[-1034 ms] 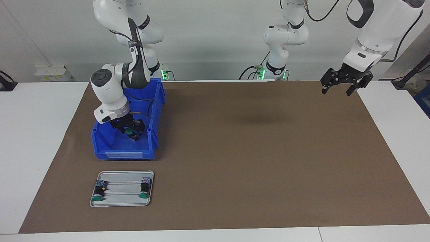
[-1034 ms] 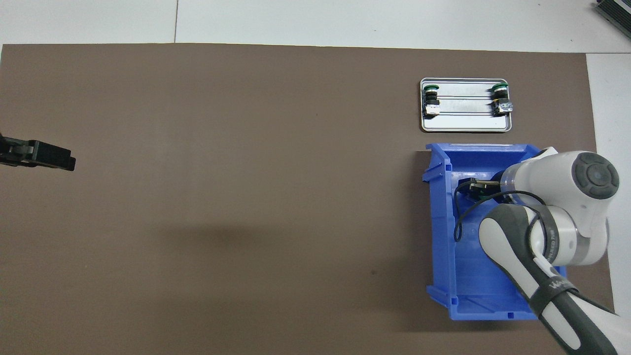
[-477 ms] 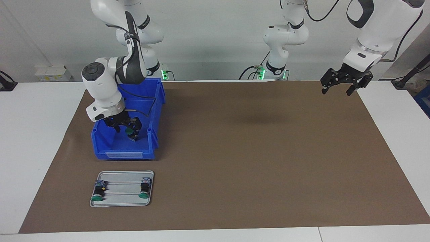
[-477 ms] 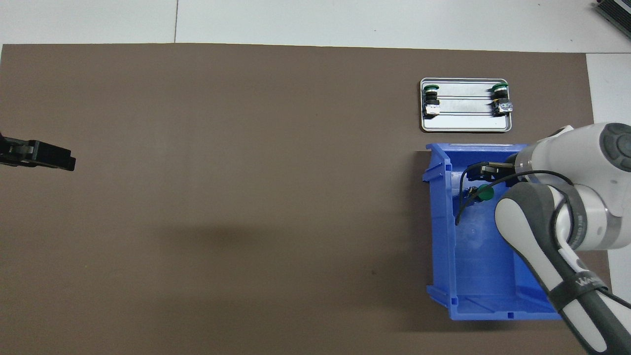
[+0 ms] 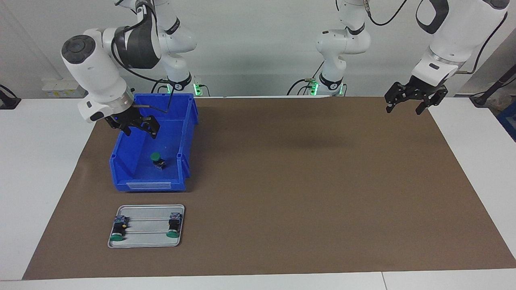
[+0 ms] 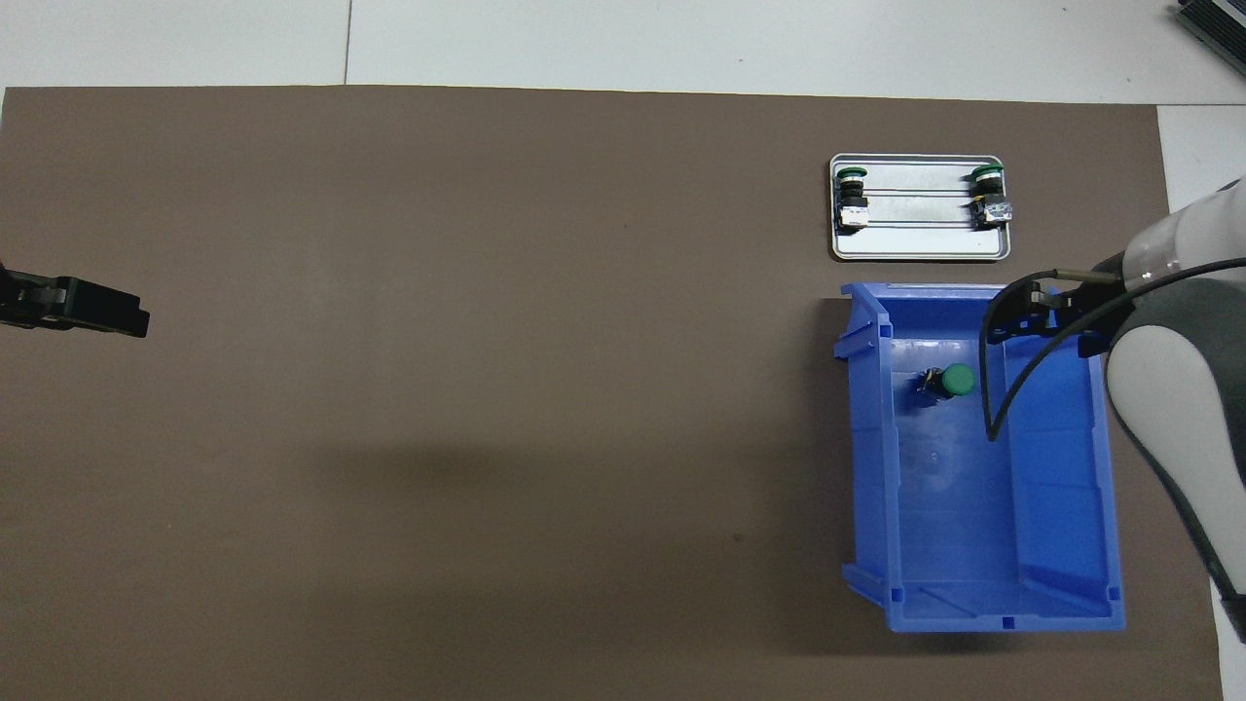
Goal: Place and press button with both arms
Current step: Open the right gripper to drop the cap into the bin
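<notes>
Risen out of the blue bin (image 5: 133,171) since a second ago: right gripper (image 5: 139,128), jaws spread, holding nothing. Green-capped button (image 5: 156,160) left on the bin floor (below the jaws, apart). Left gripper (image 5: 407,102) waiting, spread.

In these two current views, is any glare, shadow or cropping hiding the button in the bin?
Facing view: even light; the button in the blue bin shows plainly, the right gripper open above it; a soft shadow lies mid-mat. Overhead view: the button is unobstructed, a broad faint shadow crosses the brown mat; the frame edge crops the left gripper, and the metal tray shines mildly.
</notes>
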Controlling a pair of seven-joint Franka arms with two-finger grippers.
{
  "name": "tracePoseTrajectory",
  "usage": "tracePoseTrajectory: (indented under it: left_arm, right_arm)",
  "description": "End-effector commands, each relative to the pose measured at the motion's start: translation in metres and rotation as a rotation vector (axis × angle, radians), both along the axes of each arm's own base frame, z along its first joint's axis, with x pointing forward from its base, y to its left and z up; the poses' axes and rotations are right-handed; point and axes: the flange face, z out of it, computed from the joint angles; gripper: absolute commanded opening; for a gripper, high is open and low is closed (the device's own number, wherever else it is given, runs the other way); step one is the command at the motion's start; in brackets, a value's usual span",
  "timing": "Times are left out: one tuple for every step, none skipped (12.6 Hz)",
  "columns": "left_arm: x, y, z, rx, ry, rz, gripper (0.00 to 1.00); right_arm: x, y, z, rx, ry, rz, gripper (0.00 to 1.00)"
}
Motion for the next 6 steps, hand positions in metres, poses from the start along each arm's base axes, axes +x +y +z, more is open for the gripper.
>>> tracePoseTrajectory:
  left_arm:
    - [-0.008,0.004,0.001,0.018,-0.012,-0.005,1.00]
    - [-0.008,0.004,0.001,0.018,-0.012,-0.005,1.00]
    - [-0.008,0.004,0.001,0.018,-0.012,-0.005,1.00]
    - [-0.008,0.004,0.001,0.018,-0.010,-0.005,1.00]
    - [-0.008,0.004,0.001,0.018,-0.012,-0.005,1.00]
    - [-0.008,0.004,0.001,0.018,-0.012,-0.005,1.00]
  right_arm:
    - [-0.001,-0.009,0.046,0.016,0.012,0.059,0.95]
    - [-0.003,-0.017,0.058,0.018,0.017,0.068,0.96]
    - [-0.006,-0.023,0.068,0.021,0.026,0.068,0.96]
    - [-0.010,-0.029,0.076,0.043,0.035,0.083,0.96]
    - [-0.012,-0.046,0.084,0.081,0.024,0.078,0.97]
    - [-0.013,-0.059,0.086,0.104,0.014,0.058,0.97]
